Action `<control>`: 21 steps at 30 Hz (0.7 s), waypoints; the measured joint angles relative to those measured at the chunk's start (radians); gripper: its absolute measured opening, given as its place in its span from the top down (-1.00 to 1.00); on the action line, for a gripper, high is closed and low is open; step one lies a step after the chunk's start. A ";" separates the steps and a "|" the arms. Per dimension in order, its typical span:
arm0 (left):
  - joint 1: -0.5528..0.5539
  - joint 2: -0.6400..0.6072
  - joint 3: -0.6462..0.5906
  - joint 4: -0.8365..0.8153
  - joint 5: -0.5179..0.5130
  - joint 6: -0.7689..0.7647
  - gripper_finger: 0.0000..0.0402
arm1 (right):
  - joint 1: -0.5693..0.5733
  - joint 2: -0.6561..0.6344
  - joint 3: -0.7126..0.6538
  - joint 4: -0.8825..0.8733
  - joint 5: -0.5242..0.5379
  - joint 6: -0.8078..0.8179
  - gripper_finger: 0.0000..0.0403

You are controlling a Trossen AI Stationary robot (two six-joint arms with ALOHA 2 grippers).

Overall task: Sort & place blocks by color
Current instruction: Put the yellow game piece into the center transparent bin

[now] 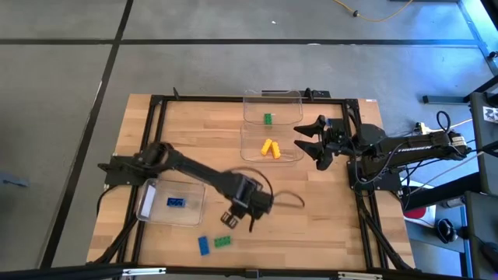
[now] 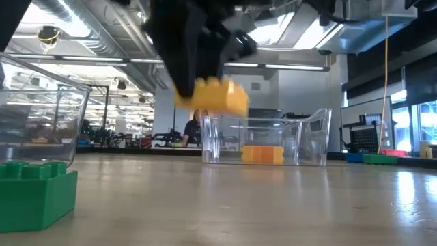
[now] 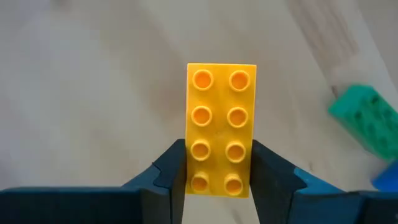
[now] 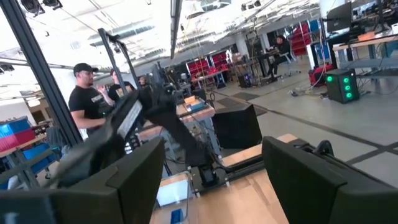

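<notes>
Your yellow-orange brick [image 3: 221, 129] sits pinched between the left gripper's [image 1: 233, 221] two dark fingers [image 3: 166, 177], studs facing the wrist camera, and in the low view it hangs clear above the wooden table [image 1: 327, 225]. On the high view's clock face, that gripper is at about 6 o'clock from the table's middle. Just past it toward the front edge you have a green brick [image 1: 222, 241] and a blue brick [image 1: 204, 246] lying side by side on the wood. At 9 o'clock a clear bin [image 1: 149, 201] holds one blue brick [image 1: 176, 203]. Toward 12 o'clock two clear bins stand together: the nearer one [image 1: 250, 150] holds two yellow-orange bricks [image 1: 270, 148], the farther one [image 1: 286, 99] a single green brick [image 1: 268, 119]. At 2 o'clock your right gripper [image 1: 310, 141] hovers beside those bins with its fingers spread apart, holding nothing. A person in a dark shirt [image 4: 83, 99] stands in the room beyond.
</notes>
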 joint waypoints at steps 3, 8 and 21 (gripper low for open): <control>0.038 -0.124 -0.068 0.051 -0.009 -0.050 0.38 | 0.000 0.000 0.000 -0.006 0.000 0.001 -0.36; 0.103 -0.440 -0.347 0.262 -0.077 -0.186 0.38 | 0.000 0.000 0.000 -0.005 0.000 0.002 -0.36; 0.182 -1.242 -1.088 0.886 -0.258 -0.523 0.38 | 0.000 0.002 0.000 -0.033 0.000 0.109 -0.36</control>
